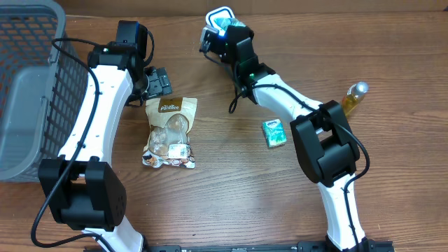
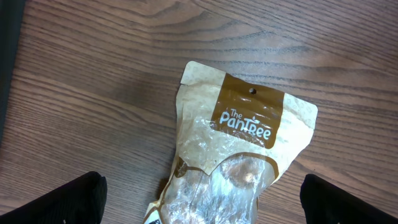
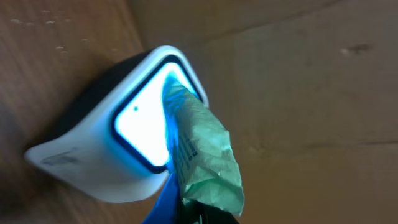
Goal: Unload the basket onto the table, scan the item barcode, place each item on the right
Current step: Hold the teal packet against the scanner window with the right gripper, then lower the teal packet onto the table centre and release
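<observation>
A green packet (image 3: 208, 155) is clamped in the right fingers (image 3: 208, 218), tip against the lit scanner (image 3: 134, 124) at 11 o'clock. The left fingers (image 2: 68, 199) are spread.

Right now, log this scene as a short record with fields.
right gripper: shut on green packet, held before the lit scanner
left gripper: open, above snack pouch
loose items: second green packet and bottle, right of the pouch
basket: grey, far left
</observation>
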### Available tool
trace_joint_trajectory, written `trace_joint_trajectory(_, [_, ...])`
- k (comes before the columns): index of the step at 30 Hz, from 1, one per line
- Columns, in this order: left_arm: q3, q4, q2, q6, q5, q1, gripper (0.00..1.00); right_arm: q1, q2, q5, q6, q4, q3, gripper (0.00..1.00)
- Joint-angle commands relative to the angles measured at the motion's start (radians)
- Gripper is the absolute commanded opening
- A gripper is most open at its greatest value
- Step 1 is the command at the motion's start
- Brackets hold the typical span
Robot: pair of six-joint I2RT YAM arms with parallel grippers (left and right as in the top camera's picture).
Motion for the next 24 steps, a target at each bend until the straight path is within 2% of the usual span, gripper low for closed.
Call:
trace_joint_trajectory(1, [0.013, 0.002, -0.013, 0.015, -0.009, -0.009, 1.00, 0.011, -0.002, -0.013, 0.055, -0.027, 0.017, 0.04])
trace_joint_trajectory(8, [0.013, 0.002, -0.014, 0.015, -0.009, -0.009, 1.00, 0.011, -0.021, 0.027, 0.083, -0.025, 0.018, 0.03])
trace_joint_trajectory(13, [0.013, 0.002, -0.013, 0.015, -0.009, -0.008, 1.00, 0.011, -0.108, 0.034, 0.231, -0.051, 0.018, 0.03])
trace_joint_trajectory(19, [0.013, 0.002, -0.014, 0.015, -0.009, -0.009, 0.99, 0.011, -0.255, -0.060, 0.575, -0.303, 0.018, 0.03])
trace_joint_trajectory(22, [0.013, 0.002, -0.014, 0.015, -0.009, -0.009, 0.99, 0.006, -0.318, -0.138, 0.899, -0.510, 0.018, 0.03])
trace_joint_trajectory(24, [0.013, 0.002, -0.014, 0.015, -0.009, -0.009, 0.99, 0.006, -0.335, -0.201, 1.052, -0.623, 0.018, 0.03])
